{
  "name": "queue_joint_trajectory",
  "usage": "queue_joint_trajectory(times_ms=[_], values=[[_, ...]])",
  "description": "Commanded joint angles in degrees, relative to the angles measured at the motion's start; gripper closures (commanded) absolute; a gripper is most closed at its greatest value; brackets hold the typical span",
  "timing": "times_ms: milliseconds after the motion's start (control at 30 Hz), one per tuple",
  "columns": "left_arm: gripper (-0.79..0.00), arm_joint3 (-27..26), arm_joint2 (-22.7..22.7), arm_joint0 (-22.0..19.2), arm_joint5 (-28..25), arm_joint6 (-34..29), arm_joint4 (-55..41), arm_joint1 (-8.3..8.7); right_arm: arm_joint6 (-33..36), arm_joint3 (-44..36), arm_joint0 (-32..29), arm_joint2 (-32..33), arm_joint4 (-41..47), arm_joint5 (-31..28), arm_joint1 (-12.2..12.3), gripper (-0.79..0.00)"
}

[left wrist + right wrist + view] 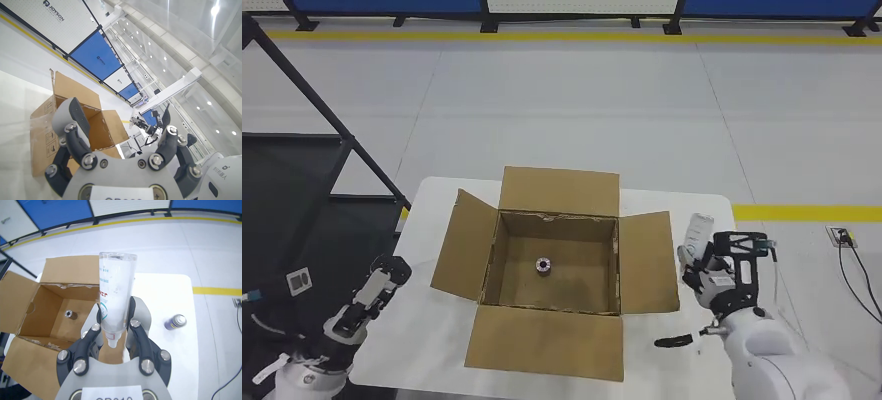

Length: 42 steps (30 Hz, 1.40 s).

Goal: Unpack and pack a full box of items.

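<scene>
An open cardboard box (647, 262) stands in the middle of the white table (442, 200), all flaps folded out. On its floor lies a small metal cylinder (542, 265) (70, 314). My right gripper (700, 262) (115, 311) hovers just to the right of the box's right flap (111, 355), shut on a clear bottle (115, 289) (697, 233) with white contents, held cap toward the wrist. My left gripper (385, 277) (122, 113) hangs open and empty off the table's left edge, apart from the box (43, 132). The left wrist view also catches the right gripper's bottle (133, 116) far off.
A small blue can (175, 322) lies on the table to the right of the box. A small dark item (674, 341) rests near the table's front edge beside the right arm. A black frame (302, 200) stands left of the table.
</scene>
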Motion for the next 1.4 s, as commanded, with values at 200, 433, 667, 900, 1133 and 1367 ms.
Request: queue_joint_trajectory(times_ms=[200,433,667,900,1133,1367], values=[[-0.785,-0.35,3.19,-1.72,1.50,-0.02,2.95,0.17,-1.79,15.37,-5.69,14.05,15.66,-2.37,0.39,0.000],[-0.785,-1.46,4.77,-2.23,2.57,0.31,5.20,0.30,4.95,31.49,2.72,14.45,15.89,-5.60,1.61,0.000],[-0.785,-1.99,5.34,-1.72,2.68,1.22,6.39,0.38,4.65,41.81,10.13,14.20,15.62,-6.12,2.43,0.000],[-0.785,-2.44,4.71,-0.73,2.51,2.12,6.43,0.47,5.23,45.92,13.42,13.85,15.69,-7.21,3.18,-0.145],[-0.785,-2.90,4.33,-0.26,2.29,2.63,6.07,0.56,4.89,47.36,14.49,13.43,16.48,-7.82,3.74,-0.354],[-0.785,-2.63,4.23,-0.42,2.16,2.60,5.77,0.70,4.23,45.81,13.23,13.65,17.41,-7.07,4.21,-0.640]])
